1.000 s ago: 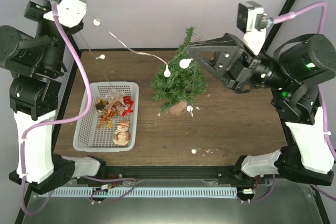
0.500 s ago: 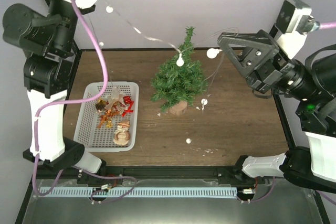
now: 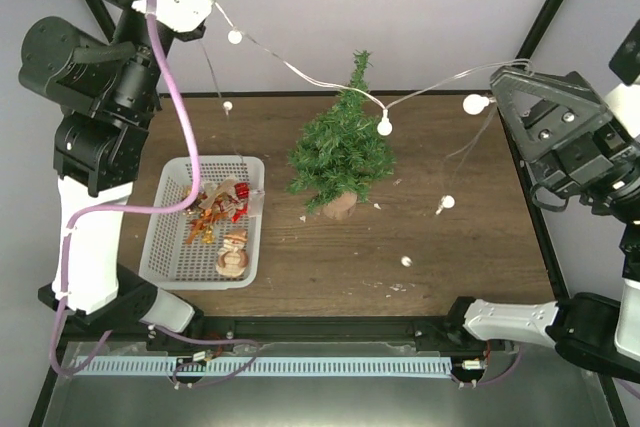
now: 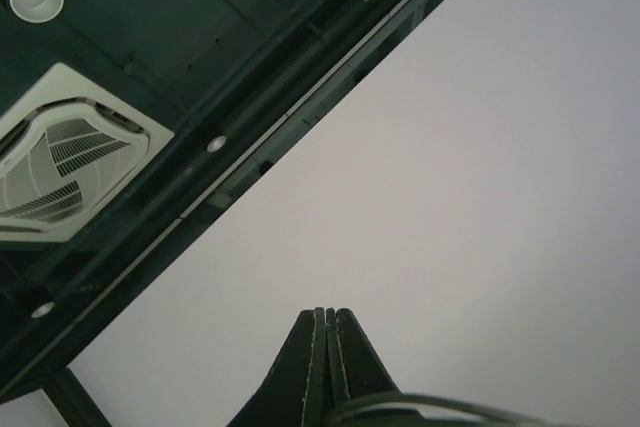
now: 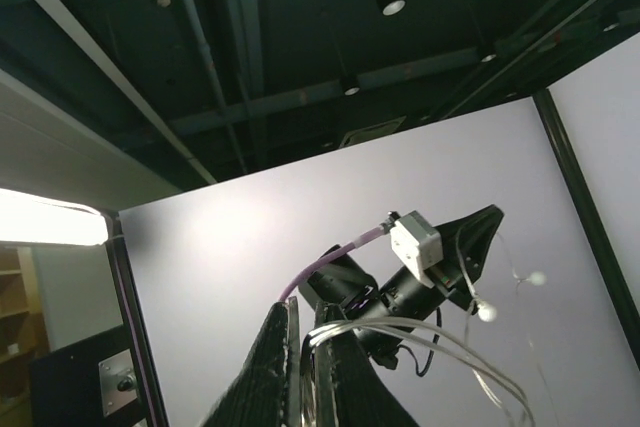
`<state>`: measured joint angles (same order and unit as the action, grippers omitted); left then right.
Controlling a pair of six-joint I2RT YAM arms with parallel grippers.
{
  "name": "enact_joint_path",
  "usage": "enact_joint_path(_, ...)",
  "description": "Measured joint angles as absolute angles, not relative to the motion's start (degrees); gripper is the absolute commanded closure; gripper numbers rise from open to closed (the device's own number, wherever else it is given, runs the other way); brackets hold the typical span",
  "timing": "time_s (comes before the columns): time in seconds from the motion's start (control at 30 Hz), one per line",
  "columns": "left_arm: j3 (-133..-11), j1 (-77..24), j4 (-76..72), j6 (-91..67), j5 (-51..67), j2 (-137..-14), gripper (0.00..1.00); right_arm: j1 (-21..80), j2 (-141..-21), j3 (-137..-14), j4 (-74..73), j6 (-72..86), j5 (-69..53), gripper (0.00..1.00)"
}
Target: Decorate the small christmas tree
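The small christmas tree stands upright on the brown table, just behind its middle. A thin light string with white bulbs runs from my left gripper, high at the back left, across the tree's upper branches to my right gripper, raised at the right. Both grippers are shut on the string. In the left wrist view the left gripper is pinched shut, with wire looping at its base. The right gripper clamps several strands. Loose bulbs dangle right of the tree.
A white basket sits at the table's left, holding a snowman figure and red and gold ornaments. Black frame posts rise at the back corners. The right wrist view looks up at the left arm and ceiling.
My right gripper has pulled back from the tree to the right, drawing the string out. The left gripper has risen and shifted right. The hanging bulbs have swung to the right.
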<state>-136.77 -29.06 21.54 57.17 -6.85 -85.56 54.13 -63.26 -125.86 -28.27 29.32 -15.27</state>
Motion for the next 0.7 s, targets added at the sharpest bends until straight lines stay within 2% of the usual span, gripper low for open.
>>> enact_joint_path(0.2,-135.44,-30.89,21.54,53.89,-5.87,-84.27,1.00,54.13,-61.47,-125.84,-29.76,28.14,-12.08,0.99)
enact_joint_path(0.53,-135.50,-32.29,21.74,50.59,-4.86,-89.54,1.00,54.19,-59.22,-126.10,-31.77,25.67,-6.24,0.99)
enact_joint_path(0.7,-131.70,-32.29,19.97,50.74,-5.34,-90.19,1.00,54.28,-59.13,-126.23,-32.12,24.60,-4.36,0.99)
